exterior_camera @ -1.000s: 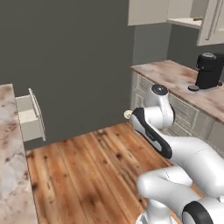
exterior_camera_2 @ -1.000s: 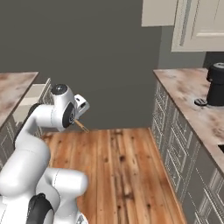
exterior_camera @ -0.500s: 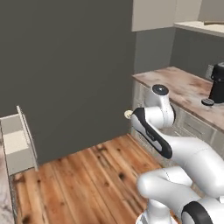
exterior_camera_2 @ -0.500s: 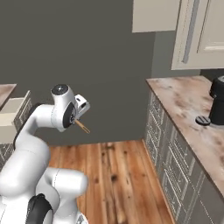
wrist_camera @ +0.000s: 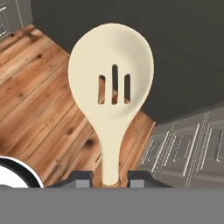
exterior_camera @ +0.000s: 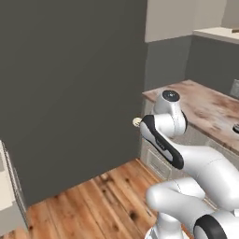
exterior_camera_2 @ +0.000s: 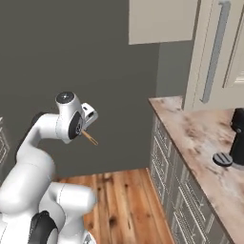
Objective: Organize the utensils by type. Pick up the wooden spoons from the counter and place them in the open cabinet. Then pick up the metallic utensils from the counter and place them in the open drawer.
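Item: slotted wooden spoon (wrist_camera: 111, 94), pale bowl, pinched at its handle by the gripper (wrist_camera: 111, 177) and carried in the air over the wood floor (wrist_camera: 39, 100), left of the counter (exterior_camera_2: 202, 143). Handling note, as judged: grip needed keeping firm and the spoon level during transit toward the cabinet.

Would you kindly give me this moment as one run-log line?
phase: carrying | pincer: shut on slotted spoon | spoon bowl points away, over wood floor | cabinet: not reached
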